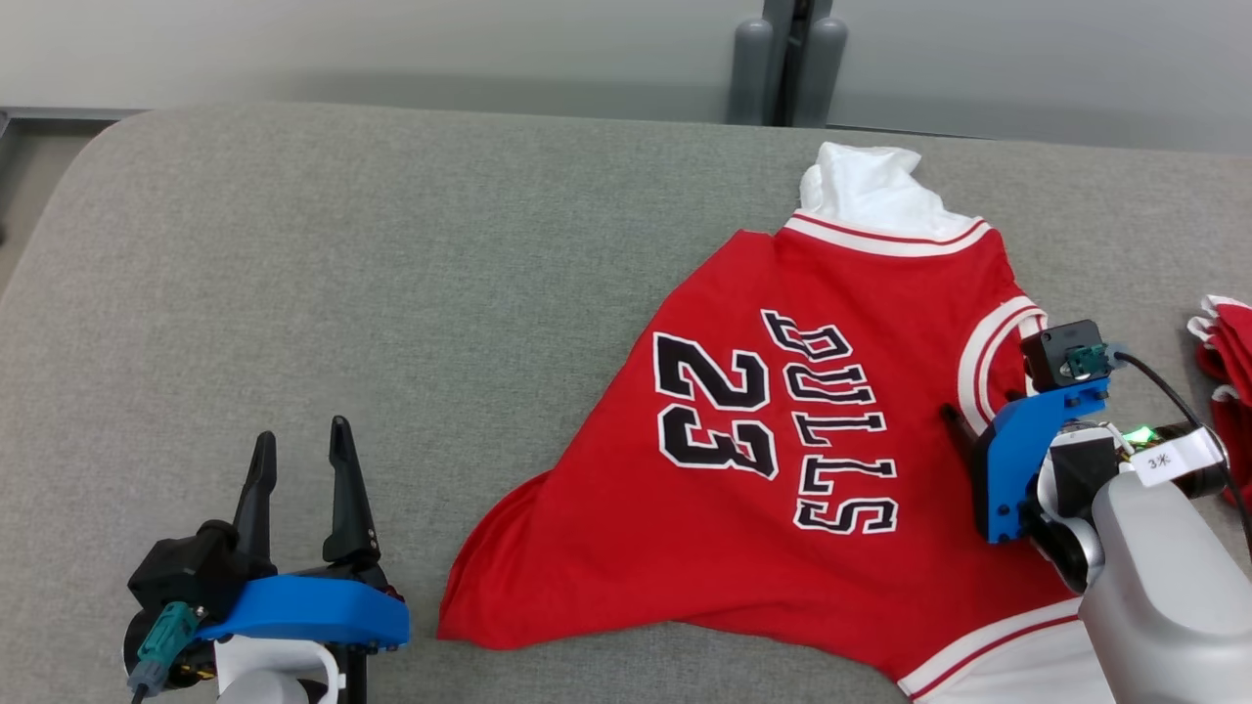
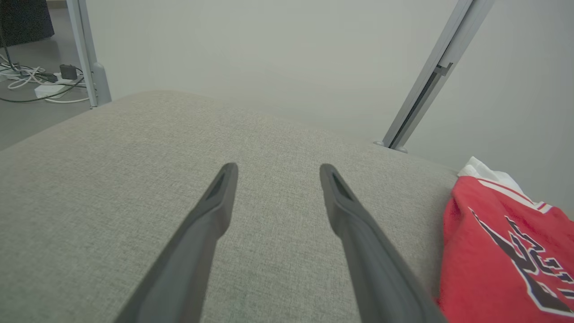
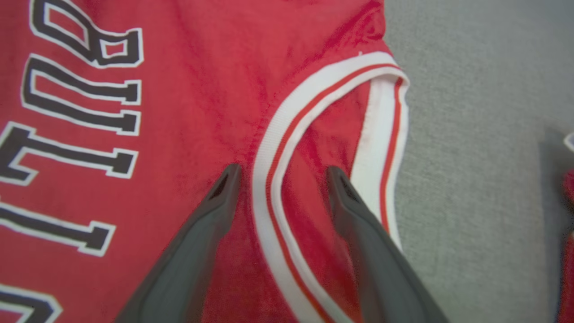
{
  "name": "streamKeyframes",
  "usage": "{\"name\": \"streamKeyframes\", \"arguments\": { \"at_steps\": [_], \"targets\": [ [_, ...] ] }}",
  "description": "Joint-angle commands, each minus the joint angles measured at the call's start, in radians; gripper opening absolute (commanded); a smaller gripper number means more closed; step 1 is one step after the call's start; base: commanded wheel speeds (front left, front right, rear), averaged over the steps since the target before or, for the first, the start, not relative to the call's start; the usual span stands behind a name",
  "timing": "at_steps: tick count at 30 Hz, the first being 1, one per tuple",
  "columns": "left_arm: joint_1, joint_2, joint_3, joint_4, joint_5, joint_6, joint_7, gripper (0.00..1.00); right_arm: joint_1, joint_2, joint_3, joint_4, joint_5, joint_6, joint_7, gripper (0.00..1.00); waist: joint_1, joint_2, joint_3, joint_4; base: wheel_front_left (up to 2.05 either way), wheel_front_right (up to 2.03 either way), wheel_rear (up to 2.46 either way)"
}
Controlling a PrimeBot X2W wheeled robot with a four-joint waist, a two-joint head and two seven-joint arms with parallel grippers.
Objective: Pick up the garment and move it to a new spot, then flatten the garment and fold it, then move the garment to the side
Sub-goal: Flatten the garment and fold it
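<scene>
The garment [image 1: 606, 508] is a red jersey with white trim and black "BULLS 23" lettering. It lies spread but creased on the grey cushioned surface [image 1: 391, 293], right of centre, with white cloth at its far end. My right gripper [image 3: 282, 172] is open, its fingers straddling the white-and-red armhole trim [image 3: 269, 148] and holding nothing. In the head view that right gripper [image 1: 963, 425] sits at the jersey's right edge, mostly hidden behind its blue mount. My left gripper [image 1: 301, 440] stands open over bare cushion, left of the jersey's lower corner. From the left wrist, the left gripper [image 2: 279, 167] has the jersey [image 2: 484, 251] to its right.
Another red-and-white piece of cloth [image 1: 1228, 342] lies at the surface's right edge. Grey posts [image 1: 782, 59] and a wall stand behind the far edge. The cushion's rounded left edge drops to a floor with cables [image 2: 36, 80].
</scene>
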Motion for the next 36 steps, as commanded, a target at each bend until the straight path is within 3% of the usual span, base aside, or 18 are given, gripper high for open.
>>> {"name": "streamKeyframes", "arguments": {
  "at_steps": [1, 3, 14, 22, 23, 24, 25, 30, 36],
  "targets": [
    [-0.006, 0.000, 0.007, 0.002, 0.002, 0.000, -0.005, 1.00, -0.030, 0.000, 0.008, 0.038, 0.026, 0.000, 0.016, 0.44, -0.0001, 0.0000, 0.018, 0.026, 0.00, 0.00, 0.00],
    [-0.001, 0.000, 0.012, 0.004, 0.002, -0.002, -0.006, 1.00, -0.047, -0.010, 0.025, 0.073, 0.039, 0.000, 0.023, 0.00, -0.0001, 0.0000, 0.020, 0.034, 0.00, 0.00, 0.00],
    [-0.016, -0.017, 0.017, -0.002, 0.015, -0.016, -0.007, 1.00, -0.252, -0.046, -0.030, 0.170, 0.001, 0.000, -0.096, 0.00, -0.0001, 0.0000, 0.048, 0.058, 0.00, 0.00, 0.00],
    [-0.043, -0.037, 0.011, 0.008, 0.032, -0.030, -0.007, 1.00, -0.427, -0.024, -0.212, 0.287, -0.165, 0.000, -0.226, 0.00, -0.0001, 0.0000, 0.088, 0.092, 0.00, 0.00, 0.00],
    [-0.046, -0.040, 0.012, 0.009, 0.034, -0.032, -0.007, 1.00, -0.439, -0.017, -0.236, 0.293, -0.184, 0.000, -0.253, 0.13, -0.0001, 0.0000, 0.091, 0.095, 0.00, 0.00, 0.00],
    [-0.048, -0.043, 0.014, 0.011, 0.035, -0.034, -0.007, 1.00, -0.444, -0.009, -0.256, 0.304, -0.200, 0.000, -0.269, 0.85, -0.0001, 0.0000, 0.092, 0.096, 0.00, 0.00, 0.00],
    [-0.048, -0.046, 0.017, 0.012, 0.036, -0.035, -0.007, 1.00, -0.444, 0.004, -0.265, 0.315, -0.216, 0.000, -0.288, 1.00, -0.0001, 0.0000, 0.093, 0.096, 0.00, 0.00, 0.00],
    [-0.038, -0.055, 0.026, 0.017, 0.047, -0.046, -0.007, 1.00, -0.427, 0.051, -0.253, 0.346, -0.245, 0.000, -0.400, 1.00, -0.0001, 0.0000, 0.074, 0.065, 0.00, 0.00, 0.00],
    [-0.018, -0.051, 0.040, 0.022, 0.055, -0.050, -0.008, 1.00, -0.335, 0.082, -0.181, 0.345, -0.201, 0.000, -0.533, 1.00, -0.0001, 0.0000, 0.020, -0.007, 0.00, 0.00, 0.00]
  ]
}}
